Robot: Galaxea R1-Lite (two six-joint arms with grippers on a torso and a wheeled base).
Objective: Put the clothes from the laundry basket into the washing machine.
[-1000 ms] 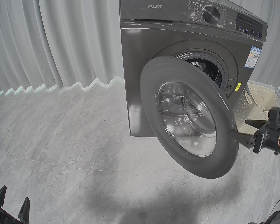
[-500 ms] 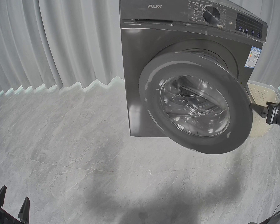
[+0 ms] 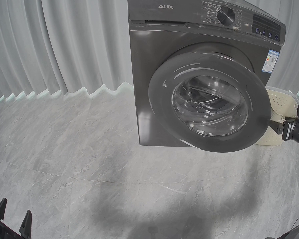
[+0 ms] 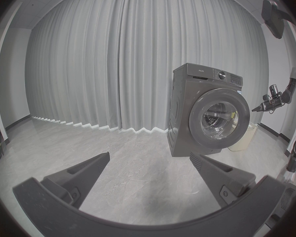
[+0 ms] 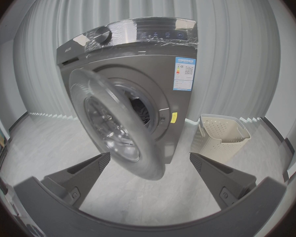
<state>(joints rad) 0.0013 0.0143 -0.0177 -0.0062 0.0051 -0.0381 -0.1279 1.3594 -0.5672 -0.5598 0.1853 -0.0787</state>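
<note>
Grey curtain (image 3: 56, 34), washing machine (image 3: 149, 83) with door (image 3: 162, 93) ajar, blue label (image 3: 272, 61), laundry basket (image 3: 282, 103) beside, left gripper (image 3: 15, 207), right gripper (image 5: 148, 156) both spread.

A grey washing machine (image 3: 146, 67) stands with its round door (image 3: 159, 93) ajar, a cream perforated laundry basket (image 3: 282, 103) just beside it.

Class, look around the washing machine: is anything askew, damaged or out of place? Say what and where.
The washing machine has its door ajar, not latched, a gap showing at the drum opening. Wrinkled clear film covers its control panel. The laundry basket beside it stands upright, with no clothes showing inside.
</note>
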